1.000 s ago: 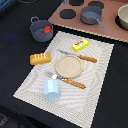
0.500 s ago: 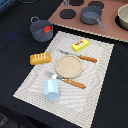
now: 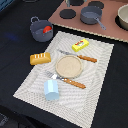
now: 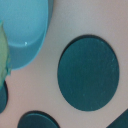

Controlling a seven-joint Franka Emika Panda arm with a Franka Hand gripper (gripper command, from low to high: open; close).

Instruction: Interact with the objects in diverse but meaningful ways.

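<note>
Currently red tomato [image 3: 46, 29] sits inside grey pot [image 3: 39, 30]; bread loaf [image 3: 40, 58], light-blue cup [image 3: 51, 90] lie on placemat [image 3: 95, 95]. Pincer part open.

A red tomato [image 3: 47, 29] sits in a grey pot [image 3: 39, 30]; a second grey pot [image 3: 90, 14] stands on a pinkish-tan stove board [image 3: 111, 31] with dark round burners [image 3: 66, 13]. The mat [image 3: 95, 95] is pale with fine stripes, on a black counter [image 3: 15, 55]. The bread loaf [image 3: 40, 58] is golden-brown, the packet [image 3: 80, 45] yellow, the cup [image 3: 51, 90] light blue, the plate [image 3: 69, 66] tan. The knife [image 3: 86, 58] and fork [image 3: 74, 83] have orange handles.
</note>
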